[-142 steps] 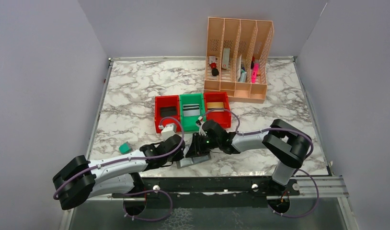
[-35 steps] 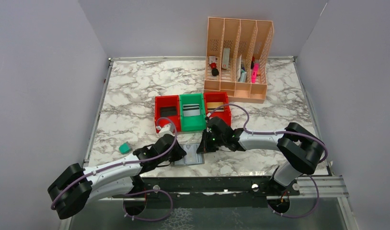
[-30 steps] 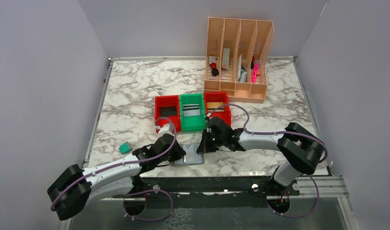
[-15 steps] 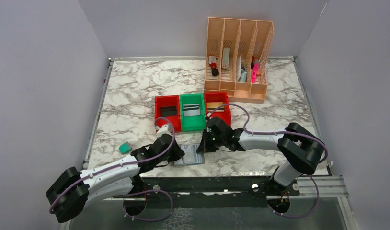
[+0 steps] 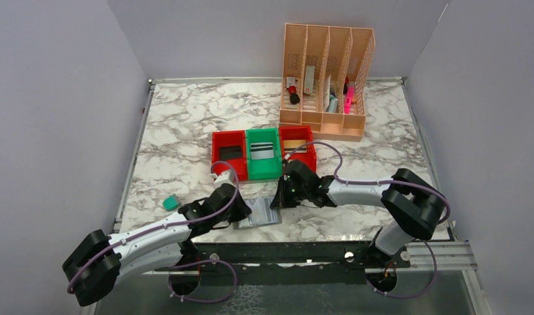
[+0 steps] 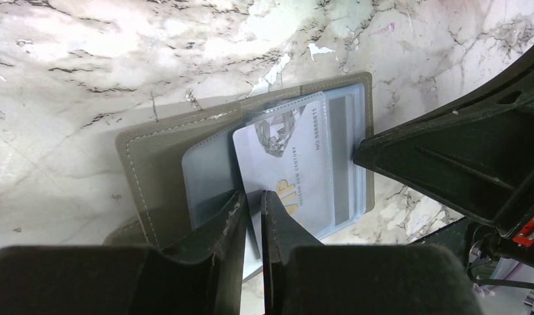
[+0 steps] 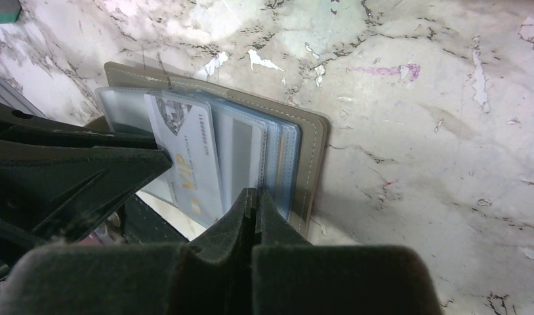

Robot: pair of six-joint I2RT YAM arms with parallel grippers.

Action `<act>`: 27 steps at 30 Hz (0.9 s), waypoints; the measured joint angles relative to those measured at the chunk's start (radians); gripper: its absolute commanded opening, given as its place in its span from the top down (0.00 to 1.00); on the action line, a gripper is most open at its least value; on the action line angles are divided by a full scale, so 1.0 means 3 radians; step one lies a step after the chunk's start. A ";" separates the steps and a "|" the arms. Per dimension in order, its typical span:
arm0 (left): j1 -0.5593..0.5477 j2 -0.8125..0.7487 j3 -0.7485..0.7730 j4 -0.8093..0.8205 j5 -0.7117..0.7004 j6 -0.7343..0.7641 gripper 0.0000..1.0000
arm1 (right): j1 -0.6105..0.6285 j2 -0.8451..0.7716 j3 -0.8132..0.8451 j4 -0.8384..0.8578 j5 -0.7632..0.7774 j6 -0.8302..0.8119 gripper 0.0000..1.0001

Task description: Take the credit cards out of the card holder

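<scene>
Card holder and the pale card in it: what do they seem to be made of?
The card holder looks like matte grey-brown leather or imitation leather, judging by the stitched edge. Its pockets look like clear glossy soft plastic; they show reflections. The card seems smooth stiff plastic with printed gold letters.

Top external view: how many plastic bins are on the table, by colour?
Red bins: 2
Green bin: 1
Total: 3
</scene>
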 measured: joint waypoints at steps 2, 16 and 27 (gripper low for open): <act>0.0005 -0.0011 0.0000 -0.0027 -0.0003 0.0000 0.83 | -0.0001 -0.0003 0.0000 -0.0008 0.0008 0.0000 0.99; 0.0009 -0.0127 -0.0001 -0.0080 -0.0008 0.0004 0.85 | -0.0001 -0.0089 0.0053 -0.0203 0.0011 -0.0267 0.69; 0.0011 -0.0020 -0.0001 0.0034 0.0018 0.0053 0.82 | -0.0005 -0.0247 0.0175 -0.0107 -0.0537 -0.0635 0.61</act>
